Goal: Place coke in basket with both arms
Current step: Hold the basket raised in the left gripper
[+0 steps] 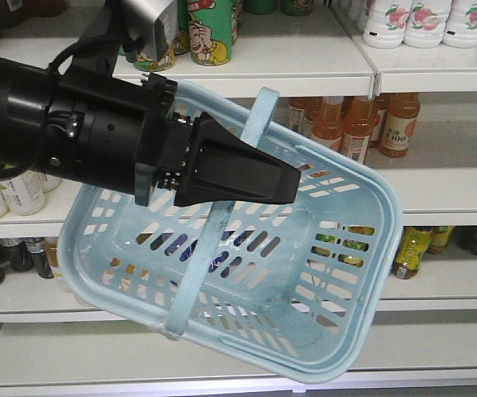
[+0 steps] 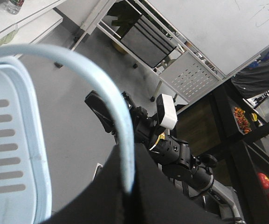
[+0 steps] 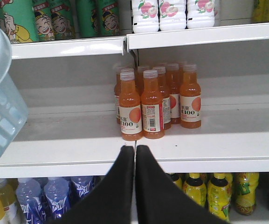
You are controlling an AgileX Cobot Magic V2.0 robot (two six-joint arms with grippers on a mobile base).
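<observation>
Clamping basket [image 1: 304,331] by its handle [image 1: 260,112], left hand [image 1: 283,186], long axis tilted sideways, right hand [image 3: 134,149] closed, empty.

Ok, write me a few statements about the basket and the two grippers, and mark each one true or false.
1. The left gripper is shut on the handle of the basket. True.
2. The basket hangs level. False: it is tilted, with its opening turned toward the front camera.
3. The right gripper holds an orange bottle. False: its jaws are shut on nothing, and the orange bottles stand on the shelf beyond it.
4. The basket has nothing in it. True.
</observation>
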